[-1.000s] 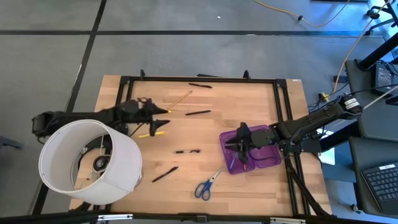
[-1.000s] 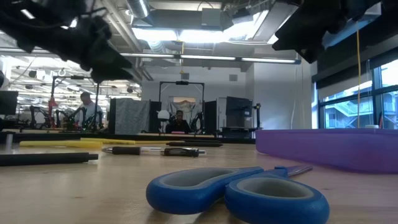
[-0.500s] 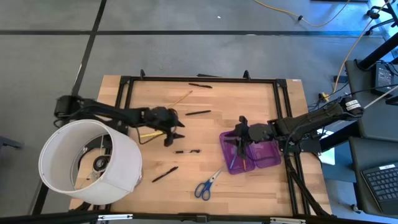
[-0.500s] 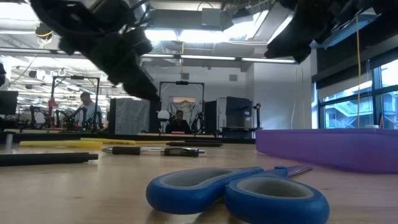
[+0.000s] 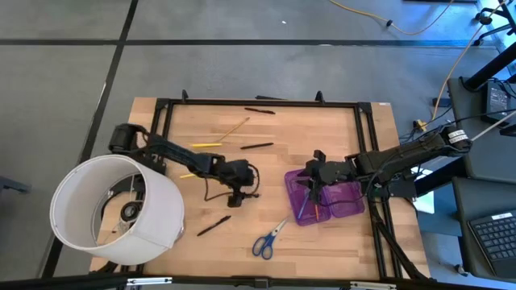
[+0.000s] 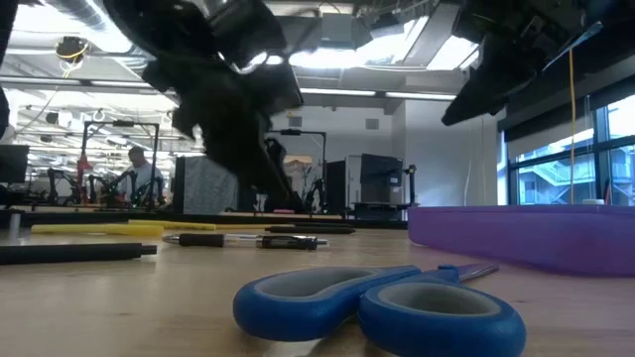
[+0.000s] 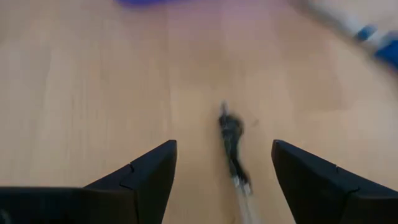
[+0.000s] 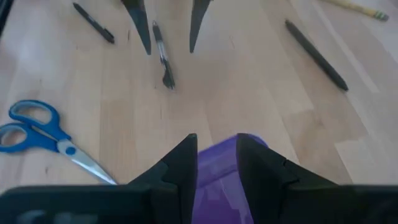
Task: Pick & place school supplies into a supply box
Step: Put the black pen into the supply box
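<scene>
From above, the wooden worktop (image 5: 322,129) has pale planks and a black frame. A big white round shade (image 5: 113,211) sits at one corner. The left hand (image 5: 236,196) hangs over a thin black pen (image 5: 242,196) in the middle. The right hand (image 5: 310,187) is over the see-through purple box (image 5: 347,203), which sits on the worktop's right side with pencils inside. Blue-handled scissors (image 5: 268,238) lie near the front edge.

From table height, the scissors (image 6: 382,307) look smooth and round, close up.

In the left wrist view, the left hand (image 7: 224,180) is partly open, empty, with the pen (image 7: 233,146) between its fingers.

In the right wrist view, the right hand (image 8: 216,158) is open a little and empty, just above the box (image 8: 217,180).
</scene>
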Controlling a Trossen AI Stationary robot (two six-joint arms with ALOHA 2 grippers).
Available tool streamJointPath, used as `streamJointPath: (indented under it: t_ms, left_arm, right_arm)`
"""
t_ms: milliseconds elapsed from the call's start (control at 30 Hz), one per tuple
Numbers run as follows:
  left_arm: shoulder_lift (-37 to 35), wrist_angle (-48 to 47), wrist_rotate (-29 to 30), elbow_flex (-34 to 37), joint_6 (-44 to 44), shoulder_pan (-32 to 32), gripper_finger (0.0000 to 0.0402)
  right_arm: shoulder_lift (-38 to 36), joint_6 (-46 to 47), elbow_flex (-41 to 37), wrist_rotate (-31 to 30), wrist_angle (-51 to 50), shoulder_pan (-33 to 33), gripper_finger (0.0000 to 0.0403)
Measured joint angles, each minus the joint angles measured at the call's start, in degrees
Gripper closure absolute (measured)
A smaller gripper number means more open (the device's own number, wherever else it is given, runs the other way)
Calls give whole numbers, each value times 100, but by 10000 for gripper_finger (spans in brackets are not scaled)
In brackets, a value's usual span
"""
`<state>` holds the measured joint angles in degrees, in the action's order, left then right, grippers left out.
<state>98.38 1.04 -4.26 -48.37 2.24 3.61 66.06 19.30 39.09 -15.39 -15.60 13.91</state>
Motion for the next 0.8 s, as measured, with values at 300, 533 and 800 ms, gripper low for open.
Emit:
streamJointPath:
  t_ms: [300,533,800]
  left_arm:
    - [641,-127,306,-247,-12,240,155]
    - [683,-317,604,-261,13,340,207]
    - [694,-306,624,-252,9,461,302]
  right_arm:
    - [0,-28,0,0,-56,0,288]
    - [0,-30,0,1,-58,0,288]
    - [0,-4,0,-1,-13,2,288]
